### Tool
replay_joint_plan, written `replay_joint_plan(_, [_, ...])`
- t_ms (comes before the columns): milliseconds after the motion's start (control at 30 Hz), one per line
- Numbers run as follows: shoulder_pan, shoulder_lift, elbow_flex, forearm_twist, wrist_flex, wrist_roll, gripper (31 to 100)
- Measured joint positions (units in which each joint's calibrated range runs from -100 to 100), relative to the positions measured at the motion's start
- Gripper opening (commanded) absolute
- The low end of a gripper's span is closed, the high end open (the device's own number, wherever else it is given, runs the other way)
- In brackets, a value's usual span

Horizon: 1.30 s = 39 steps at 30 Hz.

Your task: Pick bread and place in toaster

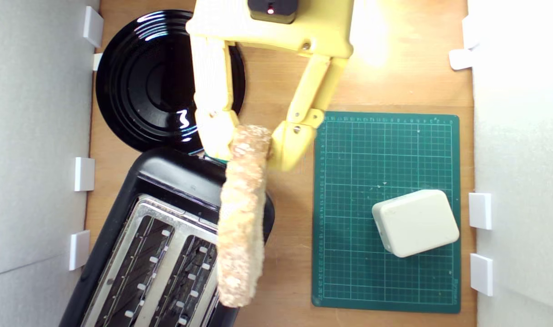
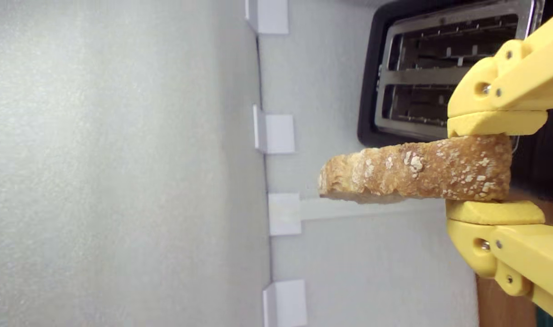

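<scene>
**Bread Slice Held Above Toaster Edge**

The yellow hand (image 1: 251,147) was clenched on one end of the bread (image 1: 241,218), with one finger pad pressed against each flat face of the slice. In the wrist view the bread (image 2: 417,175) sat squeezed between both pads, its floured tan crust facing the camera and its free end projecting away from the hand (image 2: 490,175).

In the exterior view the slice was seen edge-on and raised off the counter (image 1: 285,272). It overlapped the edge of the toaster (image 1: 167,245) on the exterior view's right, alongside the nearer of the two slots. The slice ran roughly along the slot direction but at a slight angle to it. Whether the bread touched the toaster could not be determined.

The toaster lay at an angle at the exterior view's lower left. Both slots in its silver top plate were empty.

A glossy black plate (image 1: 145,81) sat on the counter just beyond the toaster. A green cutting mat (image 1: 349,204) lay at the exterior view's right, carrying a white rounded block (image 1: 415,222), well apart from the bread.
</scene>
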Motion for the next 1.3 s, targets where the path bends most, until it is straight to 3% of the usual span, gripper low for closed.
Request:
replay_joint_plan(333, [8.05,-1.51,0.0,0.0,6.86,5.17,55.5])
replay_joint_plan(767, [15.19,-1.51,0.0,-0.44,11.1,5.49,55.5])
replay_joint_plan(1300, [15.84,2.52,0.0,-0.36,10.34,5.43,55.5])
